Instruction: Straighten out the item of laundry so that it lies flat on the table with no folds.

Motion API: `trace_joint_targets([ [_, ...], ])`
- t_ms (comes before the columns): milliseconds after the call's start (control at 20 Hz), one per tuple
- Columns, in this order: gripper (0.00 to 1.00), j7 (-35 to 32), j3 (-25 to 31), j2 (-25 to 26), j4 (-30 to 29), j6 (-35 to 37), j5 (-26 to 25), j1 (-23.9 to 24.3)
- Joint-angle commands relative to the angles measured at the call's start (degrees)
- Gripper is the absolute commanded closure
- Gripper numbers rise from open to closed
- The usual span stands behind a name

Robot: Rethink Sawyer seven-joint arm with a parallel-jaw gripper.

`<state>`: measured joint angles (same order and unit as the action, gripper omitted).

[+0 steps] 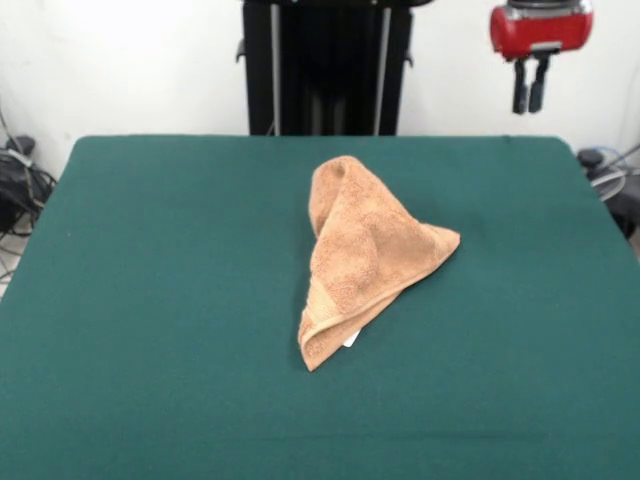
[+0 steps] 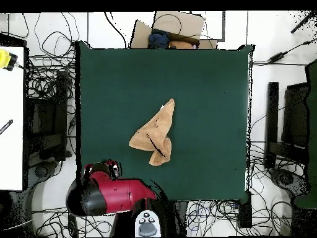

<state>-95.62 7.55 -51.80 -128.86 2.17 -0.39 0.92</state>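
The item of laundry (image 1: pixel 365 255), a tan terry towel, lies crumpled near the middle of the green table (image 1: pixel 150 300). It is folded over itself into a rough triangle with a raised hump at its far end. A small white label (image 1: pixel 350 340) peeks out under its near corner. In the overhead view the towel (image 2: pixel 155 135) sits slightly towards the robot's side of the table (image 2: pixel 204 93). My gripper (image 1: pixel 530 88) hangs high above the far right corner, well clear of the towel, slightly open and holding nothing. From above, the gripper (image 2: pixel 106 166) is just inside the table's edge.
The robot's black pedestal (image 1: pixel 325 65) stands behind the far edge. Cables (image 2: pixel 46 80) cover the floor on both sides of the table. A cardboard sheet (image 2: pixel 176 25) lies beyond the table's far end in the overhead view, and a white bench (image 2: pixel 11 124) stands at the left.
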Motion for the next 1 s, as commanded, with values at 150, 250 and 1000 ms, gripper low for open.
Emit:
trace_joint_targets([
  [150, 0.00, -7.72, -1.69, -0.05, 0.59, 1.49, -1.72, -1.15],
  [250, 0.00, -7.14, -1.41, 0.97, 1.17, 0.45, -2.41, -0.36],
  [1000, 0.00, -14.33, -5.74, -6.30, -15.49, -10.99, -5.70, -2.76],
])
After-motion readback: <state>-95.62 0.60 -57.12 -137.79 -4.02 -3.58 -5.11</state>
